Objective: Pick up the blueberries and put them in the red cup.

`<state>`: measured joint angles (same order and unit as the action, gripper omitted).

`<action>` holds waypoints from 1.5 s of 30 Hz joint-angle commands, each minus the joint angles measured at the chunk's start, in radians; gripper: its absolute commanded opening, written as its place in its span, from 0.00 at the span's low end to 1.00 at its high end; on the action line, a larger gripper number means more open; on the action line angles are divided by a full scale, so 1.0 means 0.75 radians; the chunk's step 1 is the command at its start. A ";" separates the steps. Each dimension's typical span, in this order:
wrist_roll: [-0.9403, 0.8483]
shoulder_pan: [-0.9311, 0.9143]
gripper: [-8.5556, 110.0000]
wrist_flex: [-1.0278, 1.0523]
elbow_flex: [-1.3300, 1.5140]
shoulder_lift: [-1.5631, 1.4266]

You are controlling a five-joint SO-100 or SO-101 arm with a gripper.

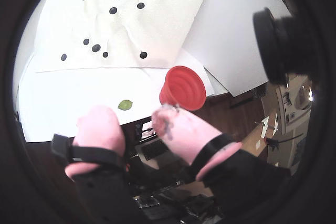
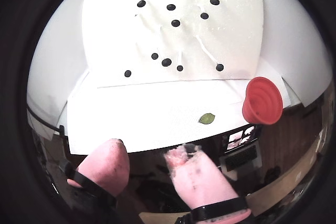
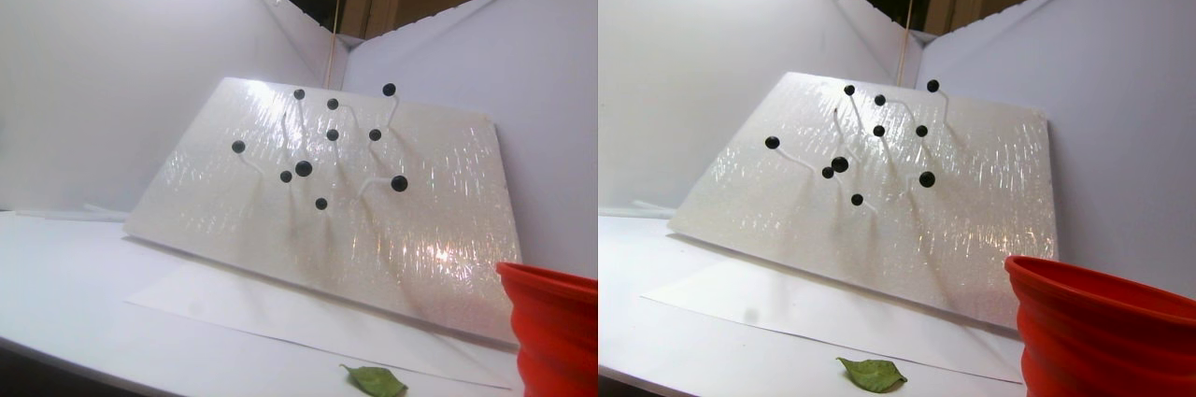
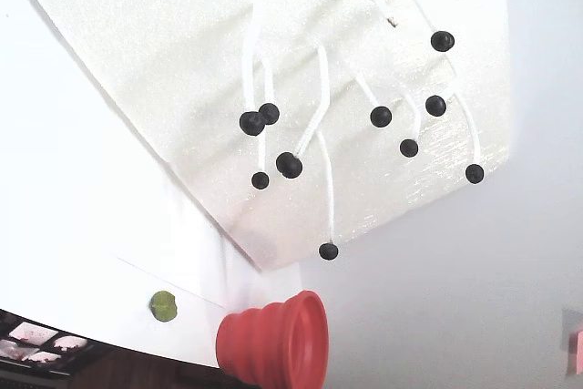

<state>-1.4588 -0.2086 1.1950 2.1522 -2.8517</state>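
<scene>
Your gripper (image 2: 149, 163) hangs with its jaws wide apart and nothing between them; the two pink fingers (image 1: 100, 127) are well separated in both wrist views, black straps around each. The right-hand finger tip in a wrist view (image 2: 184, 156) looks frayed and smudged dark. It touches no berry and no cup; it sits back from the white table's (image 2: 157, 124) near edge.

Nearest thing ahead of the jaws is a small green leaf (image 2: 207, 118) lying on the white sheet. Right of it in both wrist views stands the red cup (image 1: 184, 87), upright near the table's edge, its wide rim flaring up. You can see its inside in both wrist views, and no berries show in it.

Farther back a textured white panel (image 3: 308, 219) leans against the white backdrop. The blueberries (image 2: 166, 62) sit on it, about ten dark balls spread over its upper part, each at the end of a thin white stem. All are well apart from the cup. In the fixed view the lowest berry (image 4: 328, 250) is the closest one to the cup.
</scene>
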 commanded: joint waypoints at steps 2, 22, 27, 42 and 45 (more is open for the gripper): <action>-0.055 -0.016 0.20 -0.098 0.029 0.010; -0.223 -0.022 0.21 -0.403 0.172 0.143; -0.260 -0.014 0.21 -0.485 0.209 0.186; -0.319 0.006 0.21 -0.693 0.274 0.350; -0.327 0.006 0.22 -0.744 0.284 0.385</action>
<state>-1.6935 -0.2071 0.6872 2.3915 -2.5710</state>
